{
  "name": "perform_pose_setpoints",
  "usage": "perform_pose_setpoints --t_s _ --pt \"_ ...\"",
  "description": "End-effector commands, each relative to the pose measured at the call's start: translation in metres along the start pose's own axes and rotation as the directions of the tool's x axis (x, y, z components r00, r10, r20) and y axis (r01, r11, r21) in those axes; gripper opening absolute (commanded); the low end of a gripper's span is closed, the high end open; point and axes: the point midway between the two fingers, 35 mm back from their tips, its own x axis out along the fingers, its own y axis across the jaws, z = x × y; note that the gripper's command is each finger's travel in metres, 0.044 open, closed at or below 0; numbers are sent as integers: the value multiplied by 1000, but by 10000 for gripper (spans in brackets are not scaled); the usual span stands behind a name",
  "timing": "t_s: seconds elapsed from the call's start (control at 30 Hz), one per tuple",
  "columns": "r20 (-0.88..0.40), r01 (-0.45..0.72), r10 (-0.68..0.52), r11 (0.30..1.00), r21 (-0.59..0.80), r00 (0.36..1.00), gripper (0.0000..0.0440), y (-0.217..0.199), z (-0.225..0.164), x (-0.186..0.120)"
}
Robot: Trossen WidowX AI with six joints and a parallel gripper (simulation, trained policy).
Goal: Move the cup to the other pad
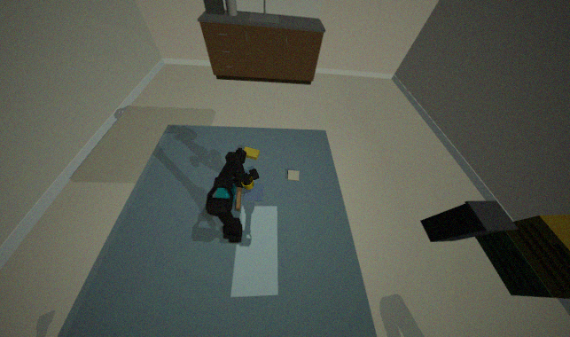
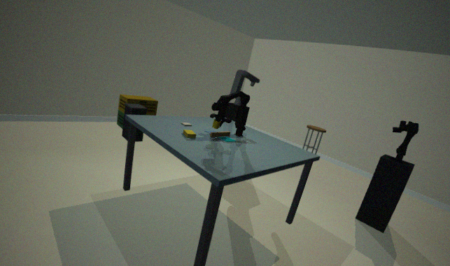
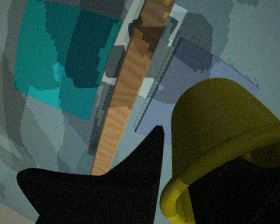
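Observation:
The yellow cup [image 1: 248,184] [image 2: 216,124] [image 3: 206,112] is off the table and leans, near the blue-violet pad [image 1: 259,192] [image 3: 153,114]. My gripper [image 1: 251,178] [image 2: 215,119] [image 3: 170,132] is shut on the cup's wall. In the wrist view one dark finger is outside the cup; the other is largely hidden by the cup. The teal pad [image 1: 222,193] [image 2: 229,139] [image 3: 38,50] lies on the other side of a wooden bar, partly under the arm in the top view. No marbles can be seen; the cup's inside is dark.
The wooden bar [image 1: 238,200] [image 2: 220,134] [image 3: 122,95] stands between the two pads. A yellow block [image 1: 252,152] [image 2: 190,134] and a small pale block [image 1: 293,175] [image 2: 186,124] lie on the table. A bright rectangle [image 1: 261,262] shows beyond the bar.

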Motion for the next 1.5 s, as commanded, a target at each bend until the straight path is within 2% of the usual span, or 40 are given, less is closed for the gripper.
perform_pose_setpoints --t_s 0.0,0.77,1.47 --pt "28 7 -6 1000 -13 1000 26 5 6 -9" --pt "143 53 -34 990 -131 989 0 62 42 -21" --pt "192 65 -26 978 -199 981 1 122 53 5"
